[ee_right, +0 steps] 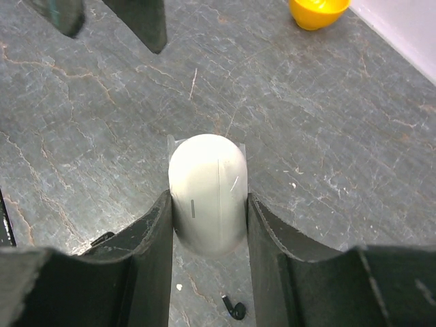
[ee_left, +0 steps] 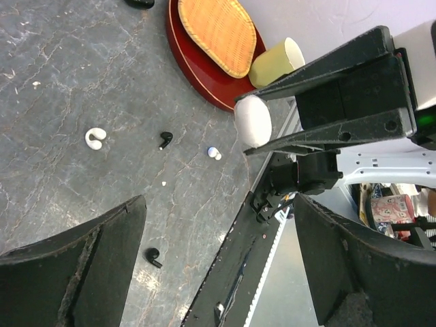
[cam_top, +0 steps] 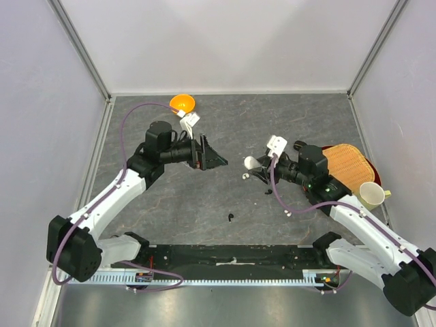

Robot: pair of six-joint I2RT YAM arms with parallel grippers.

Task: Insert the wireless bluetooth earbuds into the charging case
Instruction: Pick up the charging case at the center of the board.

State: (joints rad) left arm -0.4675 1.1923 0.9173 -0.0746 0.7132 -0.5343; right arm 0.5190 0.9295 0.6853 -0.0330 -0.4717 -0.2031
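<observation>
The top camera looks steeply down from behind both arm bases over the whole grey table (cam_top: 225,129). The left wrist camera faces across it at the right gripper (ee_left: 241,126), which holds a white pod (ee_left: 253,121). The right wrist camera looks closely down over that same pod toward the orange bowl (ee_right: 317,12), which the top view also shows.

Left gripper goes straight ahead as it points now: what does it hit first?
Probably the white pebble-shaped case held by the right gripper, which faces the left gripper; height alignment unclear.

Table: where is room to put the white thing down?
Bare patch: back middle, between the orange bowl and the woven tray. Crowded: around the right gripper holding the white case, where a black earbud and white earbud lie.
</observation>
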